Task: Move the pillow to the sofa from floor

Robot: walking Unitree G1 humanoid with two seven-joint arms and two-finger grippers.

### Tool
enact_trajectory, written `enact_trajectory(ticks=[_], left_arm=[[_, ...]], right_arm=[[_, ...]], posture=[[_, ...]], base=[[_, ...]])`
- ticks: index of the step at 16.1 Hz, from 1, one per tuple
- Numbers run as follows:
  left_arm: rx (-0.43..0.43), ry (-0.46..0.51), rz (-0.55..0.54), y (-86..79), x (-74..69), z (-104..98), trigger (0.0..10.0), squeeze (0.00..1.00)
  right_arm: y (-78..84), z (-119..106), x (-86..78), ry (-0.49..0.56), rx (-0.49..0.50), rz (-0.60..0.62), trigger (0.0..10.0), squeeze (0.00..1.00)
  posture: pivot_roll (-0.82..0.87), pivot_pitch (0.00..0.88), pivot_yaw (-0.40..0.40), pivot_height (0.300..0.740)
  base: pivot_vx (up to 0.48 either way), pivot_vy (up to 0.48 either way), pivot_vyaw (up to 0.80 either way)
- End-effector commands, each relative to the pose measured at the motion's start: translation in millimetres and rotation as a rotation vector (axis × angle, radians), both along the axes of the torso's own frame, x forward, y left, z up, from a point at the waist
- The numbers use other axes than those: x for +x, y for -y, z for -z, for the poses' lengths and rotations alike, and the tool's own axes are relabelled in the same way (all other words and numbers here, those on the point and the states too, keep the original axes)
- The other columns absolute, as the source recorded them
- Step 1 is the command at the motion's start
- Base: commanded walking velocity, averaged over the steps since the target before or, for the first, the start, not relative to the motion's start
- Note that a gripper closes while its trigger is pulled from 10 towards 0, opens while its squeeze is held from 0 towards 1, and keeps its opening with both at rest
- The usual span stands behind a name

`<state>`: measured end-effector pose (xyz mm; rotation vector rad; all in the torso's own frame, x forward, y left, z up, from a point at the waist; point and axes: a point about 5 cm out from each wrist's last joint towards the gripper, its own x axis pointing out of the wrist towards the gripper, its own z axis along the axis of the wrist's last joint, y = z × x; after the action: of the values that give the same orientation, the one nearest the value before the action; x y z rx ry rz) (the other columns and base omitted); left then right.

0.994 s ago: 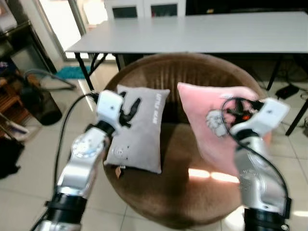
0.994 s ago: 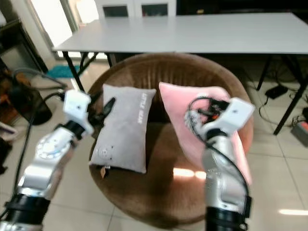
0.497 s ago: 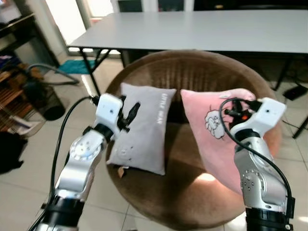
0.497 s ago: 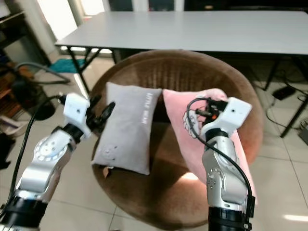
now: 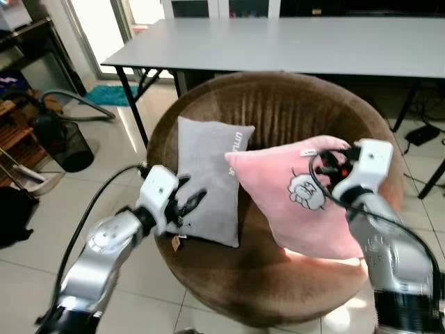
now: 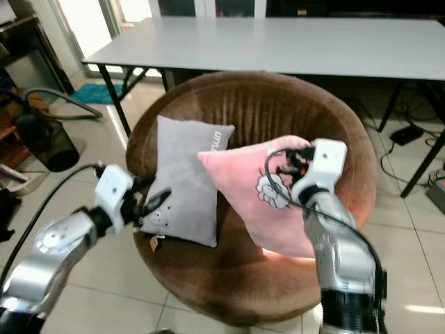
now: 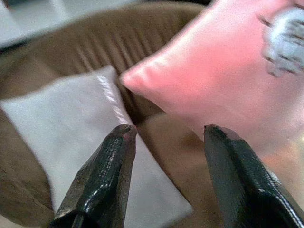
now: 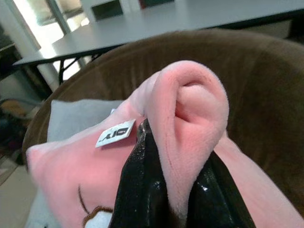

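A pink pillow (image 5: 292, 198) with a cartoon patch hangs tilted over the seat of the round brown sofa chair (image 5: 278, 111). One of its corners reaches across the grey pillow (image 5: 208, 174) that leans on the chair's back. My right gripper (image 8: 178, 152) is shut on a folded top edge of the pink pillow, beside a white label (image 8: 115, 133). My left gripper (image 5: 186, 207) is open and low at the grey pillow's bottom left edge. Its fingers (image 7: 102, 185) hold nothing and point at both pillows.
A long grey table (image 5: 278, 42) stands right behind the chair, with black legs (image 5: 135, 104) close to its left rim. A dark bin (image 5: 66, 142) and a vacuum hose (image 5: 76, 104) sit on the tiled floor to the left. A power strip (image 5: 421, 132) lies at the right.
The pink pillow has swung from upright to tilted, its corner now crossing over the grey pillow. My left arm has dropped lower along the grey pillow. The right gripper keeps its hold.
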<state>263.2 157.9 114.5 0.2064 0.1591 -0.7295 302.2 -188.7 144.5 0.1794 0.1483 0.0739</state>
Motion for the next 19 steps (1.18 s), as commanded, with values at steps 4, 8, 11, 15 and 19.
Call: enact_trajectory(ticks=[4, 8, 11, 15, 19], left_arm=[[0.029, -0.074, 0.090, -5.3, -18.1, -2.4, 10.0, 0.00], [0.041, -0.102, 0.103, -8.0, -28.8, -4.7, 10.0, 0.00], [0.051, -0.110, 0.100, -9.2, -33.1, -5.4, 10.0, 0.00], [0.045, -0.108, 0.075, -9.1, -38.5, -7.9, 10.0, 0.00], [0.044, -0.107, 0.075, -6.1, -37.9, -8.5, 10.0, 0.00]], right_arm=[[-16.6, 21.4, 26.9, -0.124, -0.038, -0.123, 10.0, 0.00], [-29.9, 38.3, 63.4, -0.195, -0.012, -0.118, 10.0, 0.00], [-30.2, 22.3, 82.3, -0.154, -0.043, -0.043, 10.0, 0.00], [-20.0, -12.1, 99.3, -0.013, -0.079, 0.066, 10.0, 1.00], [-25.3, -29.4, 104.7, 0.101, -0.164, 0.039, 10.0, 1.00]], posture=[[-0.02, 0.128, 0.080, 0.740], [0.02, 0.176, 0.069, 0.740], [0.03, 0.187, 0.057, 0.740], [0.04, 0.186, 0.040, 0.740], [0.04, 0.181, 0.048, 0.740]], base=[[0.000, 0.000, 0.00], [0.000, 0.000, 0.00], [0.000, 0.000, 0.00], [0.000, 0.000, 0.00], [0.000, 0.000, 0.00]])
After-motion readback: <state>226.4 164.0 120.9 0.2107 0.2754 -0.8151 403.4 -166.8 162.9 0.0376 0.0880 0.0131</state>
